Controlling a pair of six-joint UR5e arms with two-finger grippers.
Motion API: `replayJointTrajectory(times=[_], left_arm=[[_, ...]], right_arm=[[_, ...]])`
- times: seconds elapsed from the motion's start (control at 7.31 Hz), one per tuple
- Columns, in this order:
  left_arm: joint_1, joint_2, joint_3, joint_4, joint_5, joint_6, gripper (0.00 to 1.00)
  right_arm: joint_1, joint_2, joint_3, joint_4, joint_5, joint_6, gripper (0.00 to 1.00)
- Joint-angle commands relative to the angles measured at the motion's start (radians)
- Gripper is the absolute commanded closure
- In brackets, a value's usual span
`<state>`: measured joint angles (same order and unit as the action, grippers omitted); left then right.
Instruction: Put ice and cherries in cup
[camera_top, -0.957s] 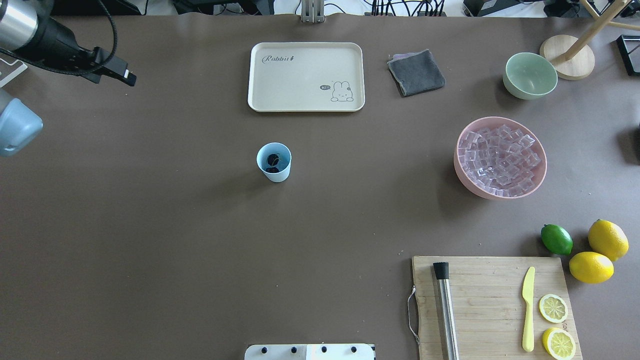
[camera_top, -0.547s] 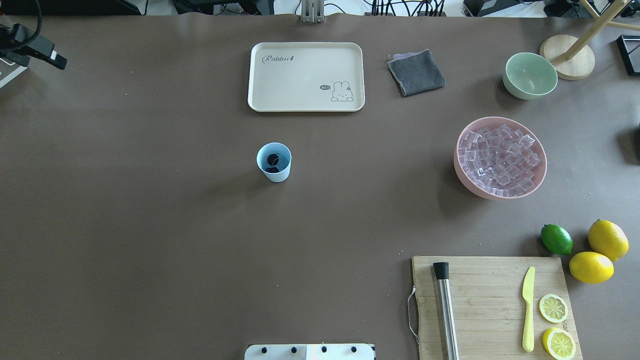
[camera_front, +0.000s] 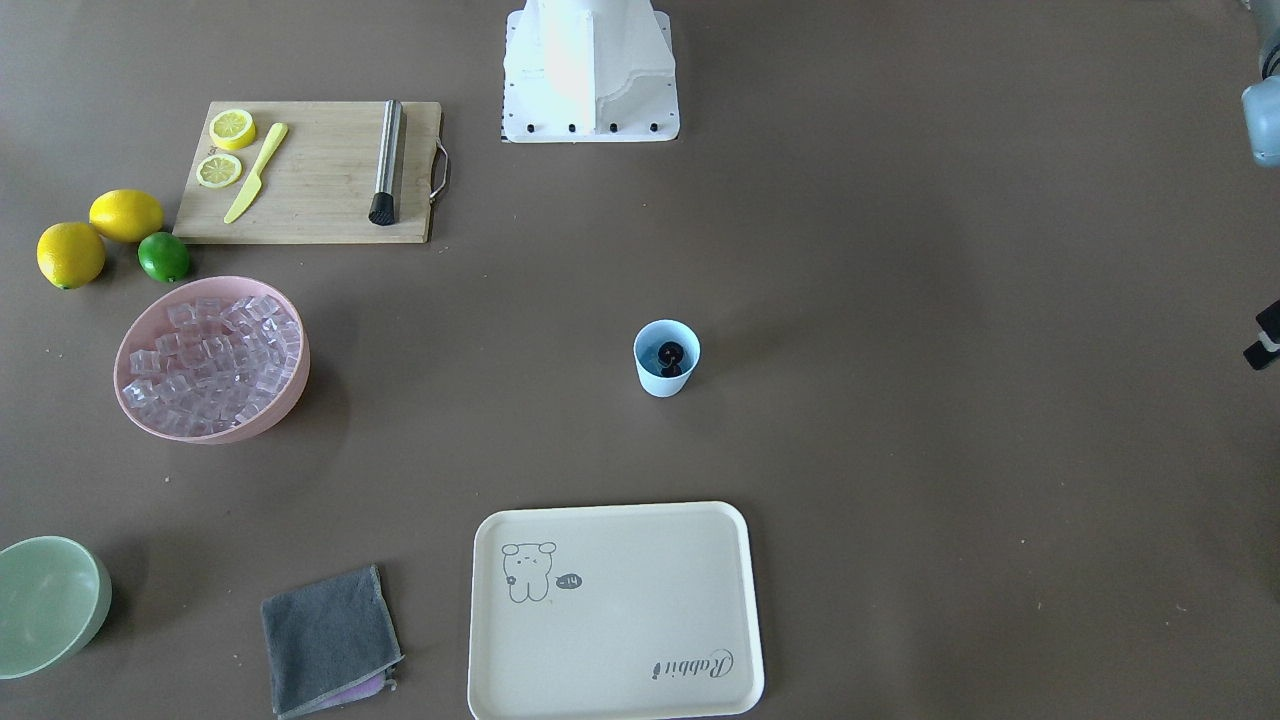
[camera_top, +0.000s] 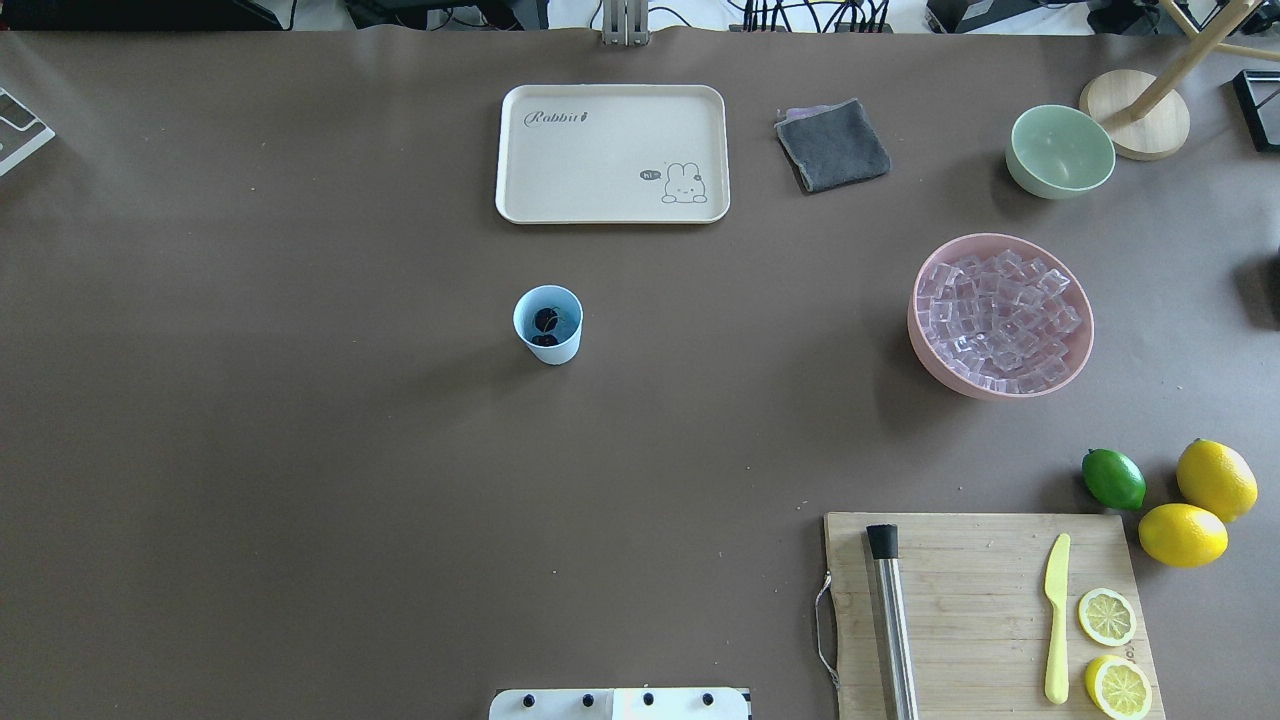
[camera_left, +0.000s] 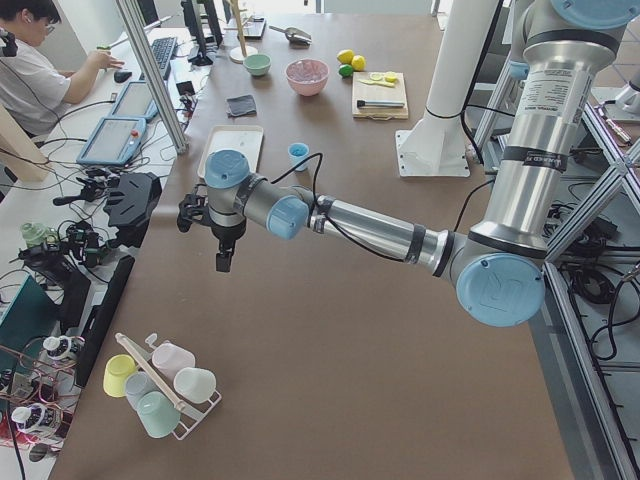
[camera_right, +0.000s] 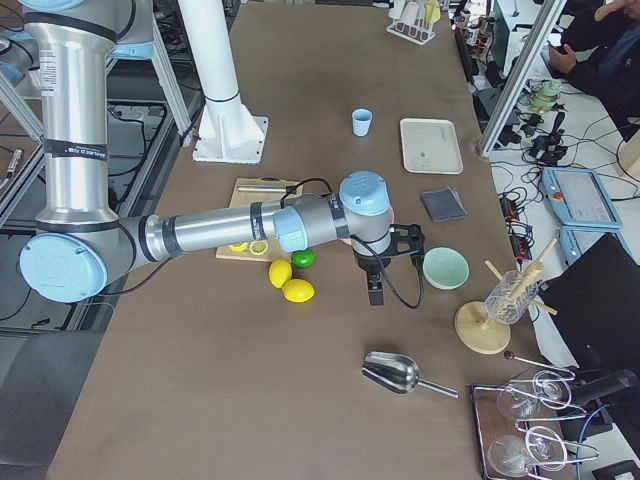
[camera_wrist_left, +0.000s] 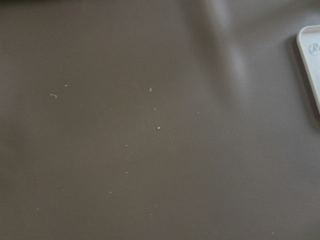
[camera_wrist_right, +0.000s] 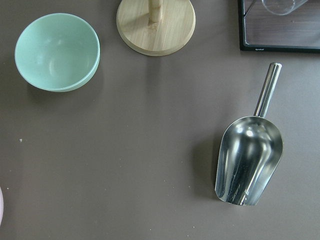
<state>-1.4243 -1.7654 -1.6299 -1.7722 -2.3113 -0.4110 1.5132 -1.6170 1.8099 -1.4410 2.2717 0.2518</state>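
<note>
The pale blue cup (camera_top: 548, 323) stands upright mid-table with the dark cherries (camera_top: 545, 325) lying inside it; the front view shows the same cup (camera_front: 666, 358) and cherries (camera_front: 670, 355). The ice (camera_top: 1000, 312) fills a pink bowl (camera_top: 925, 345) far to the right. In the exterior left view my left gripper (camera_left: 222, 264) hangs over bare table well away from the cup (camera_left: 298, 153); I cannot tell whether it is open or shut. My right gripper (camera_right: 375, 292) shows only in the exterior right view, near the green bowl; its state cannot be told.
A cream tray (camera_top: 612, 152) lies behind the cup, beside a grey cloth (camera_top: 832, 145) and a green bowl (camera_top: 1060, 150). A cutting board (camera_top: 985, 610) carries a muddler, knife and lemon slices; lime and lemons sit beside it. A metal scoop (camera_wrist_right: 250, 160) lies below the right wrist.
The left arm has drawn back to the left and left the overhead view. Cup, cherries and ice bowl have not moved.
</note>
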Motion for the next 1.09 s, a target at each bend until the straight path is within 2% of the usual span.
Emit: replayJointTrajectory(times=[0.0, 0.41, 0.68, 0.96], left_arm=[[-0.06, 0.027, 0.015, -0.003, 0.016, 0.0, 0.02], [-0.071, 0.05, 0.01, -0.003, 0.087, -0.009, 0.02], [-0.07, 0.06, 0.012, 0.0, 0.089, -0.035, 0.02], [-0.07, 0.11, 0.01, -0.001, 0.087, -0.052, 0.02]], right_arm=[[0.001, -0.004, -0.004, 0.001, 0.0, 0.001, 0.0], [0.001, -0.003, -0.007, 0.001, -0.003, 0.001, 0.0], [-0.001, 0.002, -0.009, 0.001, 0.005, 0.004, 0.0], [-0.001, 0.012, -0.009, 0.001, 0.005, 0.007, 0.0]])
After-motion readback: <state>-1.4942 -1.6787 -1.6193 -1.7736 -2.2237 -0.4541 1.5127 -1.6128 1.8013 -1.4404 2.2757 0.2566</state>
